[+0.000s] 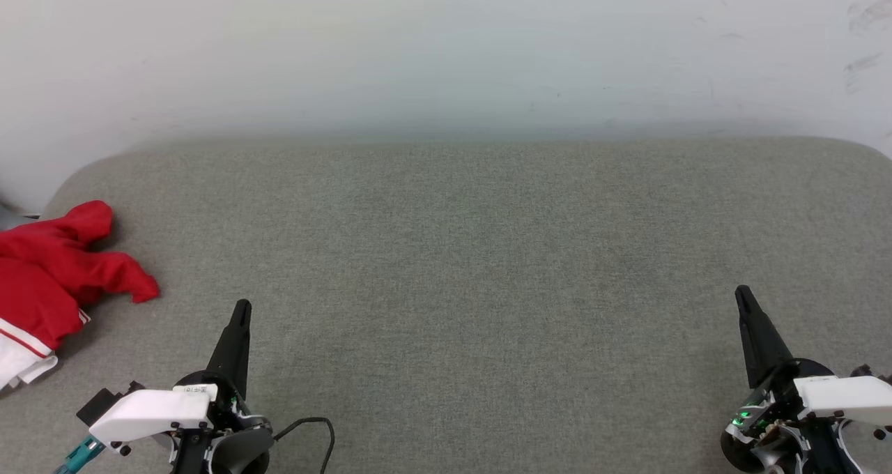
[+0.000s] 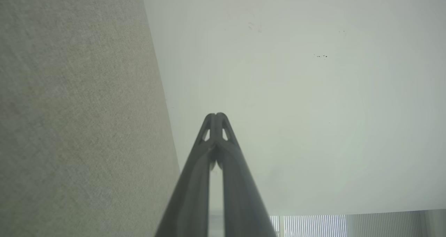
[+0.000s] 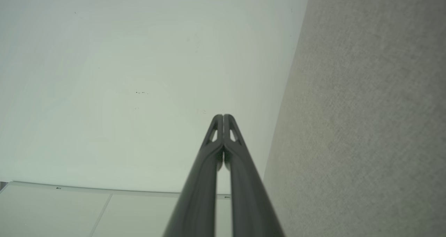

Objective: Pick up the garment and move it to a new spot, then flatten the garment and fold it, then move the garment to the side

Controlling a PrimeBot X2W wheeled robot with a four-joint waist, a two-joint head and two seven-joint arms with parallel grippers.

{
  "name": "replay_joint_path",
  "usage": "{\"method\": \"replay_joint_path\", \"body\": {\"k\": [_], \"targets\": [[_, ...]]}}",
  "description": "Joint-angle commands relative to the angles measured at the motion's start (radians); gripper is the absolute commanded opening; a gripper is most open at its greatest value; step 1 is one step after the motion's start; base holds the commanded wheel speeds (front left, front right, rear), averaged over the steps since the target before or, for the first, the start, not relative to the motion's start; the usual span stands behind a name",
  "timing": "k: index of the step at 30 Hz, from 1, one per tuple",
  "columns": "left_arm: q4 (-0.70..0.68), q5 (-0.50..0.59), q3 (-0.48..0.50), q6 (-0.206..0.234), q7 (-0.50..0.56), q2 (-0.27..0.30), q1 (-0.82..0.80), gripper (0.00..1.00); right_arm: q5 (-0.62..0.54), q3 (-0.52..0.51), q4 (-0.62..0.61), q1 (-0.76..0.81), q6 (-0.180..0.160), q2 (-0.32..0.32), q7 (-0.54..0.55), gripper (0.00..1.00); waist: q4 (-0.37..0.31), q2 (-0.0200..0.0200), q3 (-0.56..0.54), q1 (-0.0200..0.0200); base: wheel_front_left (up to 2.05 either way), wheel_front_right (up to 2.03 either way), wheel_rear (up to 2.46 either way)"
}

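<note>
The left gripper (image 1: pixel 241 309) had its two long dark fingers pressed together on nothing, pointing toward the pale, scuffed wall (image 1: pixel 446 49). The right gripper (image 1: pixel 743 295) was likewise closed and empty at the opposite side. Both stood over a wide grey woven-fabric surface (image 1: pixel 460 265) with rounded far corners. The garment (image 1: pixel 49 272), a crumpled bright red soft shirt with a white panel and red-and-white striped trim, lay at the surface's left edge, near the left gripper but not touching it, and well apart from the right one.
</note>
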Motion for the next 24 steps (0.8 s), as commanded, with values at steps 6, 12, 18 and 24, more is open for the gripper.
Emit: {"method": "replay_joint_path", "body": {"k": [6, 12, 18, 24], "targets": [[-0.001, -0.002, 0.002, -0.003, 0.002, -0.003, -0.005, 0.00, -0.005, 0.000, 0.001, -0.013, 0.000, 0.003, 0.002, 0.00, 0.000, 0.0000, 0.000, 0.0000, 0.00, 0.00, 0.00], [-0.001, -0.002, 0.002, -0.003, 0.002, -0.003, -0.005, 0.00, -0.005, 0.000, 0.001, -0.013, 0.000, 0.003, 0.002, 0.00, 0.000, 0.0000, 0.000, 0.0000, 0.00, 0.00, 0.00], [-0.006, 0.006, -0.030, 0.000, -0.026, -0.001, 0.011, 1.00, -0.008, 0.021, -0.011, 0.021, 0.000, 0.001, -0.022, 1.00, 0.000, 0.0000, 0.001, 0.0000, 0.00, 0.00, 0.00], [-0.040, 0.017, -0.058, 0.000, -0.057, -0.001, 0.010, 1.00, -0.020, 0.046, -0.047, 0.028, 0.000, -0.001, -0.050, 1.00, 0.001, 0.0000, 0.001, 0.0000, 0.00, 0.00, 0.00]]}}
